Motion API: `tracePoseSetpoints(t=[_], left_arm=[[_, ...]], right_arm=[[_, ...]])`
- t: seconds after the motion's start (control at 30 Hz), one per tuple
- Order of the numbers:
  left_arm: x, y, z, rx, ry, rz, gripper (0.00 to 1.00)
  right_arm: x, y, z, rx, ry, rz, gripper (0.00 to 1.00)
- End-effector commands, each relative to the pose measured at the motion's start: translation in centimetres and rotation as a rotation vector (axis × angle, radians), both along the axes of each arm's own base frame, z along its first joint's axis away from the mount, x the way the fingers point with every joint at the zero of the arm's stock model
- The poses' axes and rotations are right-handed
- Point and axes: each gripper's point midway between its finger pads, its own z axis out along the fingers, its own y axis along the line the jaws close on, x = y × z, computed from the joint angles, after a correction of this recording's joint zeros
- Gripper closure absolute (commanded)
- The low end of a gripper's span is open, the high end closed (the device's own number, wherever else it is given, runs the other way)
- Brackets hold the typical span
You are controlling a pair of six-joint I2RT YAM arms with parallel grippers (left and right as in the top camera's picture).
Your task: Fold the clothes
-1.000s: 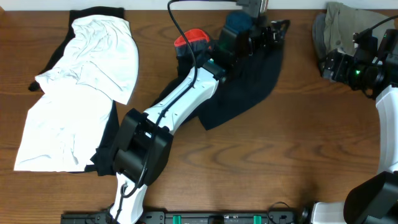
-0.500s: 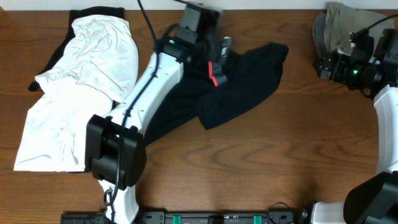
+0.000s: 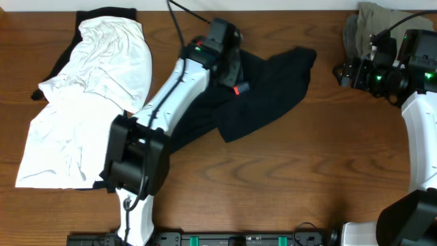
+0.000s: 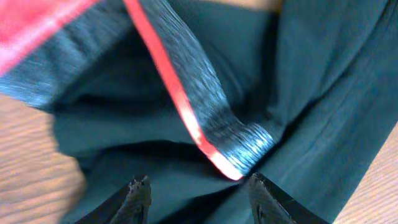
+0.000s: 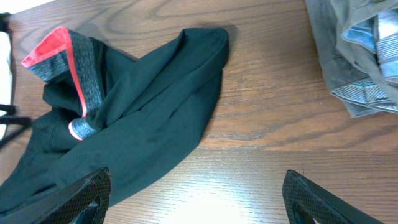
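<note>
The wooden surface (image 3: 328, 171) is seen from above with three lots of cloth on it. A large white garment (image 3: 89, 102) is spread loosely at the left, with dark cloth showing under its edges.

The black pants (image 3: 273, 96) are found at the far middle of the surface, lying in a crumpled, slanted heap. One rounded end is turned toward the far right, and the rest trails toward the near left under the left arm. No clean fold or squared edge can be made out, so the folding is judged barely begun. The pants would first have to be spread flat before being doubled over.

A khaki garment (image 3: 365, 27) is bunched at the far right corner, well apart from the pants.

The right end effector (image 5: 199, 193) is held released, its fingers spread wide with nothing between them, near the khaki garment and clear of the pants.

The left end effector (image 4: 198, 190) is poised right over the pants. Its fingertips are seen apart above dark cloth, but whether cloth is caught cannot be told.

The grey waistband (image 4: 205, 112), edged in red-orange, is seen twisted and partly turned over just beyond those fingertips.
</note>
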Motion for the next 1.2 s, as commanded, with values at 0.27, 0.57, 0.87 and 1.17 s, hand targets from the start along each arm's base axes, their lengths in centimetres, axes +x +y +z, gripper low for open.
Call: tracePoseSetpoints(t=[0.27, 0.57, 0.87, 1.17], left_arm=[[-0.6, -0.1, -6.3, 0.117, 0.055, -0.137, 0.47], [0.7, -0.9, -7.7, 0.124, 0.005, -0.194, 0.46], [-0.6, -3.2, -7.6, 0.120, 0.000, -0.244, 0.51], [-1.9, -4.9, -7.8, 0.174, -0.025, -0.337, 0.73]], right_arm=[[0.3, 0.5, 0.8, 0.001, -0.022, 0.016, 0.14], [0.3, 0.4, 0.8, -0.006, -0.024, 0.019, 0.13], [0.4, 0.4, 0.8, -0.009, -0.027, 0.022, 0.13], [0.3, 0.4, 0.8, -0.008, -0.025, 0.022, 0.13]])
